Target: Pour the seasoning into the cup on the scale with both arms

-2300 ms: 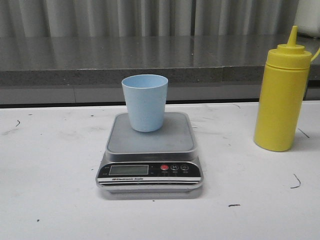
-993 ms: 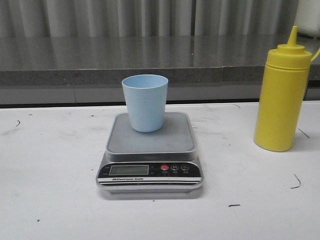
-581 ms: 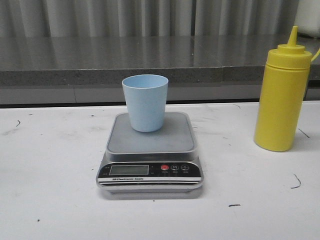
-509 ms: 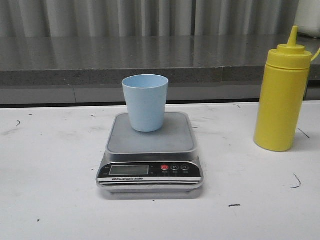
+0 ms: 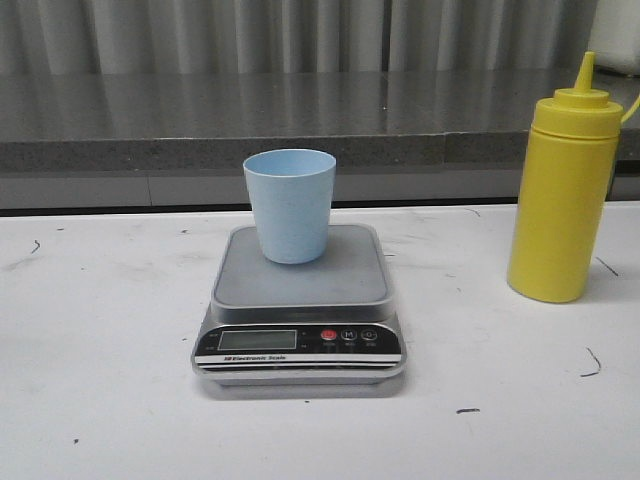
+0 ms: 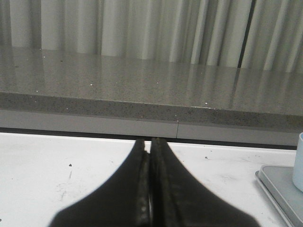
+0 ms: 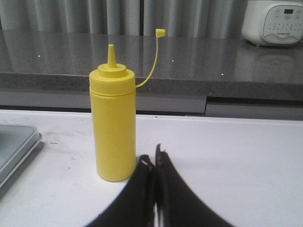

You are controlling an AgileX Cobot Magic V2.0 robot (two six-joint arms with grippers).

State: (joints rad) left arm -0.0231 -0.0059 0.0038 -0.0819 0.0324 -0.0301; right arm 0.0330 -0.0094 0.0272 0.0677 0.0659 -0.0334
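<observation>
The pale blue cup (image 5: 290,205) stands upright at the back of the scale (image 5: 300,305) in the middle of the table. The yellow seasoning bottle (image 5: 563,190) stands upright on the table to the right of the scale, its tip cap hanging off on its tether. No arm shows in the front view. In the left wrist view my left gripper (image 6: 150,142) is shut and empty, with the scale's edge (image 6: 279,187) and the cup's side (image 6: 299,161) off to one side. In the right wrist view my right gripper (image 7: 154,158) is shut and empty, close in front of the bottle (image 7: 113,127).
A grey stone counter (image 5: 300,120) runs along the back of the white table (image 5: 100,330), with a curtain behind it. A white appliance (image 7: 273,21) stands on the counter in the right wrist view. The scale's corner (image 7: 16,146) shows beside the bottle there.
</observation>
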